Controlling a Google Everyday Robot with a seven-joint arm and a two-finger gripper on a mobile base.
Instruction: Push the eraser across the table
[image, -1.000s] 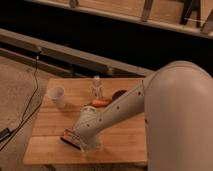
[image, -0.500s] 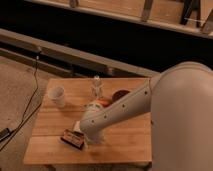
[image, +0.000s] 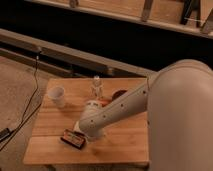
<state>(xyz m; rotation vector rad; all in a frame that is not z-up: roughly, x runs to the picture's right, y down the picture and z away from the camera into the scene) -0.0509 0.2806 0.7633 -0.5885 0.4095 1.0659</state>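
Right up close, on the right, is the robot's big white arm (image: 180, 115). It is fat and round, and it hides the right side of the table (image: 115, 145). The table is small, with a light wooden top made of planks.

The arm reaches down and to the left, over the wood. At its end is the gripper (image: 85, 135). It is low over the front left part of the table, and its jaws are spread wide. It has nothing in them.

The eraser (image: 72, 138) lies flat on the wood at the left side of the gripper. It is a small dark block with a bit of red and white on it. It sits close to the front edge of the table, and its right end is just beside the gripper. I cannot tell if the two touch.

Farther back on the left is a white cup (image: 56, 96), standing up. Near the middle of the back part is a small pale bottle (image: 96, 88), also standing up. Just in front of it, an orange thing (image: 103, 102) peeks out beside the arm. To the right is something round and dark red (image: 120, 93), half hidden.

On the floor to the left, a black cable (image: 31, 102) runs past the table. Behind the table are long wooden rails (image: 75, 57) with a dark gap behind them.
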